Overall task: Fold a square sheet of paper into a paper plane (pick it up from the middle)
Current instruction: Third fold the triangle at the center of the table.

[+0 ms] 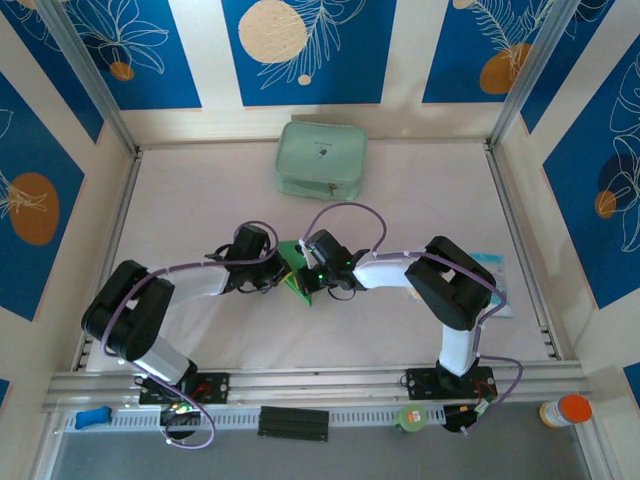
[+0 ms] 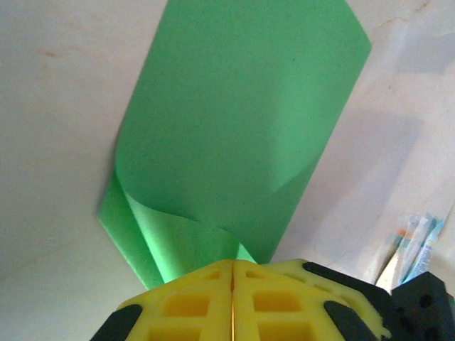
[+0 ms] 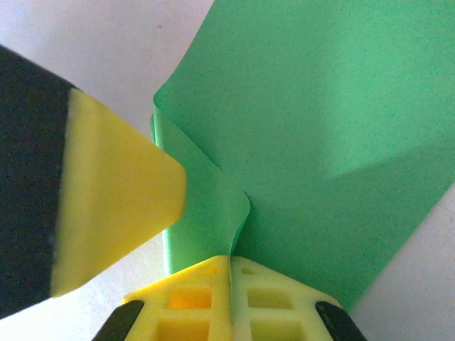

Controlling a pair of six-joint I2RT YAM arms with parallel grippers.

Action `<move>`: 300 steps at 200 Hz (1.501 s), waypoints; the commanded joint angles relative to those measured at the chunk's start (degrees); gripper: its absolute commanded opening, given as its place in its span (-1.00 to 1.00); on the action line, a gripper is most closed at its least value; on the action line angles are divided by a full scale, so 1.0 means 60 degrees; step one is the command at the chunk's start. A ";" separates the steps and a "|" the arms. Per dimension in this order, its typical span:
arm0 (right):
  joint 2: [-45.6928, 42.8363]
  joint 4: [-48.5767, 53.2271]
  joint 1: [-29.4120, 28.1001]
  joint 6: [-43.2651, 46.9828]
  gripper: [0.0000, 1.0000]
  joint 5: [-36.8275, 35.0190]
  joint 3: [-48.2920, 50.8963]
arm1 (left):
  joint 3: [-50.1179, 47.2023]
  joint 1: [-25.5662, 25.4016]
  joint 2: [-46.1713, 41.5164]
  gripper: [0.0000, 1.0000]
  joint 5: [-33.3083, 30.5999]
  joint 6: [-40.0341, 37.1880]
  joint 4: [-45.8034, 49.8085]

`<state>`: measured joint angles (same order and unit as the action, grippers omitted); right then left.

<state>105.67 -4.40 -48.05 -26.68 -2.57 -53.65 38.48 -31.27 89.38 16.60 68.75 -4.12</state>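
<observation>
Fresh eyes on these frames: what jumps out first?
The thin bright green square sheet of paper jumps out first, curled over on itself at the middle of the white table. The left gripper and the right gripper meet close together there, each with yellow jaws shut on the sheet's folded part. Behind them, a pale mint-green zip pouch sits at the table's far edge.

From my remote seat I see a pale off-white desk (image 1: 200, 200) boxed in on three sides by cream walls (image 1: 205, 60) with deep blue panels (image 1: 360, 80), each printed with white leaf outlines and round cream or orange discs (image 1: 272, 30). Silver aluminium posts (image 1: 85, 70) stand at the back corners. A slotted aluminium rail (image 1: 320, 382) runs along the near edge. The light is soft and even.
</observation>
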 commanded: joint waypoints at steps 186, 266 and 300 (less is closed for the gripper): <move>0.0289 0.0625 0.0047 -0.0111 -1.00 -0.0070 -0.0075 | -0.0288 -0.0072 0.0751 -0.84 -0.0108 -0.0094 -0.0500; -0.0012 0.0690 0.0135 -0.0232 -0.90 0.0109 -0.0141 | -0.0321 -0.0065 0.0893 -0.84 -0.0185 -0.0106 -0.0456; -0.0442 0.1107 0.0436 -0.0707 -0.69 0.0748 -0.0339 | -0.0367 -0.0075 0.0952 -0.84 -0.0261 -0.0057 -0.0384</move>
<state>105.43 -2.85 -47.03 -28.34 -1.39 -54.02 37.65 -31.31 93.47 16.43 68.71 -7.77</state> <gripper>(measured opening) 0.126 0.083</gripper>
